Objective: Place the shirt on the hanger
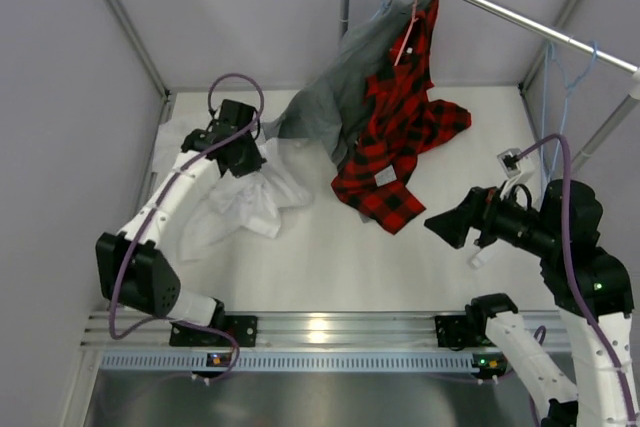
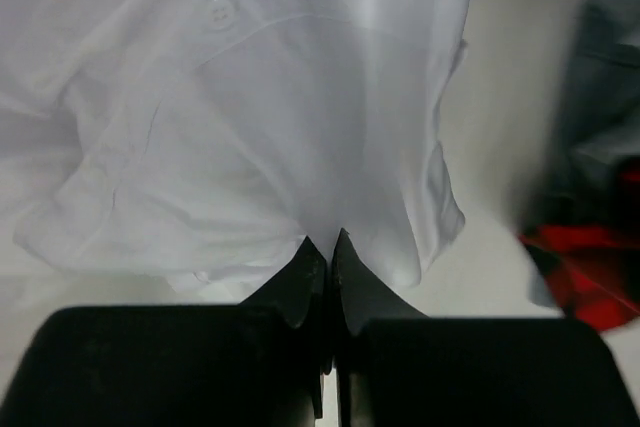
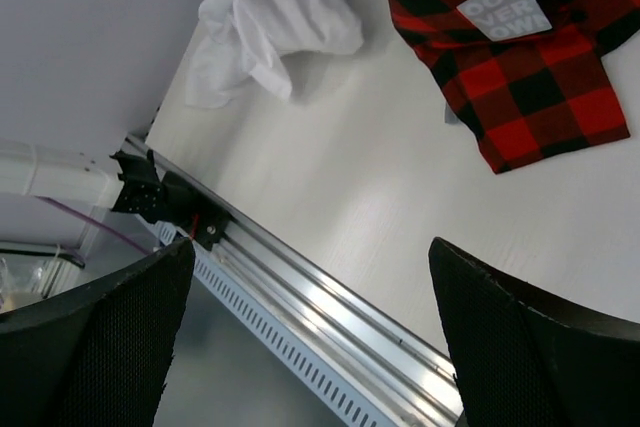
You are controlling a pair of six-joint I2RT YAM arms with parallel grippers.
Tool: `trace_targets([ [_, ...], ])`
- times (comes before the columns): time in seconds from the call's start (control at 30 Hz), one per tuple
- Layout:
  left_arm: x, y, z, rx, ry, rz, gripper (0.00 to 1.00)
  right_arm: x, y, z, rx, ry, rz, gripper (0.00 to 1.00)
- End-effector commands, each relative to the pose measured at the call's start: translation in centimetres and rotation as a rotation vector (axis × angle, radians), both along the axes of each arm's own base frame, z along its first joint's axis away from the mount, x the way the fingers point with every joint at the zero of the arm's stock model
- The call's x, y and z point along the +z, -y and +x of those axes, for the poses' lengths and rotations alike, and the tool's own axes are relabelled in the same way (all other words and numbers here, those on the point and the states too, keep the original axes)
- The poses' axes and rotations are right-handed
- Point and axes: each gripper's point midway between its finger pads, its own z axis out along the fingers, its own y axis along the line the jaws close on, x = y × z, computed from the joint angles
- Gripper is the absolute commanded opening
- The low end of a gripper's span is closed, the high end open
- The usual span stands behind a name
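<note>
Table point(image 1: 330, 257): the workspace; the shirt lies on its left part, well apart from the hanger.
Rail point(image 1: 500, 9): garments are hung from it across the far right; the grey garment point(image 1: 335, 97) and the plaid shirt point(image 1: 400, 137) drape from it onto the table.
Shirt point(image 1: 245, 197): crumpled in a white heap just beside the grey garment, so a fold has to be lifted before it can be spread.
Left arm: stretched forward over the heap, wrist angled down onto the cloth.
Right arm: bent at the right side, wrist turned inward and held above the table, judged to be waiting.
Hanger point(image 1: 551, 82): thin blue lines are seen below the rail's right end; its frame is hard to make out.
Left gripper point(image 2: 327, 247): fingers pressed together, a thin fold of the shirt pinched at the tips.
Right gripper point(image 1: 447, 224): fingers spread wide, nothing held.
</note>
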Motion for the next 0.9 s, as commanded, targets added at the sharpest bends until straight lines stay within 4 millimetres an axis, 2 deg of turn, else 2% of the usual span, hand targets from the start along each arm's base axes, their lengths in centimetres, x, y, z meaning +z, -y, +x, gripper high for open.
trace_targets([
  [0.0, 12.7, 5.5, -2.2, -0.215, 0.268, -0.326, 0.0, 2.1, -1.6, 0.8, 0.079, 0.076, 0.079, 0.96],
  [0.03, 14.1, 6.6, -3.3, -0.236, 0.287, -0.387, 0.0, 2.1, -1.9, 1.0, 0.094, 0.07, 0.086, 0.96],
  [0.1, 15.0, 7.9, -5.8, -0.274, 0.286, -0.474, 0.0, 1.8, -2.3, 1.2, 0.116, 0.049, 0.105, 0.96],
  [0.13, 16.2, 8.8, -8.3, -0.304, 0.301, -0.544, 0.0, 1.5, -2.6, 1.3, 0.131, 0.038, 0.112, 0.96],
  [0.17, 15.9, 9.1, -9.7, -0.313, 0.287, -0.575, 0.0, 1.0, -2.9, 1.2, 0.148, 0.013, 0.126, 0.95],
  [0.2, 12.7, 9.2, -11.4, -0.301, 0.21, -0.588, 0.0, 1.0, -3.1, 1.3, 0.155, 0.017, 0.134, 0.94],
  [0.23, 12.8, 9.7, -14.1, -0.316, 0.201, -0.662, 0.0, 0.1, -3.3, 1.2, 0.167, -0.01, 0.138, 0.94],
  [0.27, 11.4, 9.7, -15.7, -0.317, 0.164, -0.687, 0.0, -0.3, -3.5, 1.2, 0.172, -0.023, 0.139, 0.94],
  [0.3, 7.3, 9.5, -17.6, -0.297, 0.068, -0.688, 0.0, -0.9, -3.6, 1.1, 0.176, -0.039, 0.138, 0.94],
  [0.33, 6.0, 9.7, -19.3, -0.274, 0.023, -0.733, 0.0, -1.5, -3.9, 0.7, 0.191, -0.056, 0.139, 0.94],
  [0.37, 6.2, 9.4, -21.5, -0.302, 0.05, -0.799, 0.0, -3.0, -4.2, 0.5, 0.191, -0.105, 0.146, 0.93],
  [0.4, 5.2, 9.4, -22.8, -0.3, 0.026, -0.836, 0.0, -3.7, -4.4, 0.4, 0.19, -0.126, 0.147, 0.93],
  [0.43, 2.3, 9.3, -24.2, -0.258, -0.054, -0.871, 0.0, -3.9, -5.0, -0.2, 0.219, -0.115, 0.155, 0.93],
  [0.47, 2.9, 9.4, -26.0, -0.309, -0.045, -0.951, 0.0, -5.6, -5.4, -0.3, 0.209, -0.178, 0.166, 0.93],
  [0.5, 2.5, 9.4, -26.9, -0.317, -0.06, -0.981, 0.0, -6.3, -5.4, 0.0, 0.178, -0.184, 0.164, 0.93],
  [0.53, 1.6, 9.4, -27.6, -0.303, -0.096, -1.006, 0.0, -6.8, -6.1, -0.8, 0.206, -0.196, 0.165, 0.92],
  [0.57, 1.6, 9.3, -28.4, -0.316, -0.106, -1.021, 0.0, -8.2, -6.3, -0.3, 0.165, -0.224, 0.167, 0.92],
  [0.6, 1.1, 8.8, -29.6, -0.315, -0.146, -1.012, 0.0, -8.8, -6.6, -0.3, 0.154, -0.24, 0.165, 0.92],
  [0.63, 0.5, 8.4, -30.2, -0.332, -0.158, -0.978, 0.0, -9.5, -7.5, -1.1, 0.189, -0.256, 0.155, 0.92],
  [0.67, 0.3, 7.9, -30.7, -0.333, -0.176, -0.949, 0.01, -10.7, -7.9, -0.4, 0.15, -0.266, 0.151, 0.91],
  [0.7, -0.8, 7.3, -31.4, -0.314, -0.238, -0.897, 0.04, -11.2, -8.4, -0.5, 0.151, -0.273, 0.146, 0.91],
  [0.73, -1.4, 7.0, -31.8, -0.343, -0.252, -0.858, 0.1, -12.7, -9.8, -1.7, 0.193, -0.318, 0.119, 0.91],
  [0.77, -1.7, 6.7, -32.1, -0.349, -0.278, -0.835, 0.26, -12.9, -10.5, -0.8, 0.161, -0.289, 0.112, 0.92],
  [0.8, -2.6, 6.1, -32.7, -0.347, -0.331, -0.78, 0.36, -14.4, -11.2, -0.7, 0.146, -0.326, 0.067, 0.92],
  [0.83, -2.9, 5.8, -32.9, -0.343, -0.352, -0.751, 0.44, -15.1, -12.2, -1.5, 0.157, -0.343, 0.048, 0.92],
  [0.87, -3.1, 5.3, -33.1, -0.34, -0.364, -0.721, 0.5, -15.8, -12.3, -0.7, 0.112, -0.328, 0.024, 0.92],
])
